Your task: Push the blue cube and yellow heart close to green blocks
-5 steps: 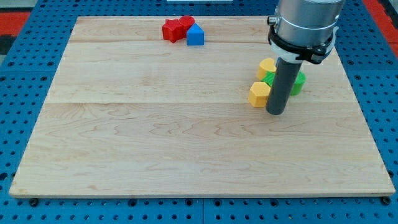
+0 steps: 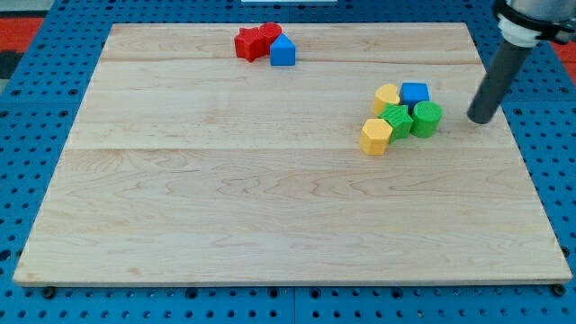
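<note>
The blue cube (image 2: pixel 415 93) sits at the view's right, touching the yellow heart (image 2: pixel 387 96) on its left. Just below them are a green star-shaped block (image 2: pixel 397 121) and a green cylinder (image 2: pixel 427 118), both touching the blue cube. A yellow hexagon block (image 2: pixel 376 137) lies at the lower left of the cluster, against the green star. My tip (image 2: pixel 481 118) stands to the right of the green cylinder, apart from every block.
Two red blocks (image 2: pixel 247 42) and a blue pentagon-like block (image 2: pixel 283 50) are bunched at the view's top centre. The wooden board (image 2: pixel 270 207) ends close to the right of my tip; blue pegboard surrounds it.
The rod has moved right and up, from in front of the cluster to its right side. The blue cube, hidden before, now shows.
</note>
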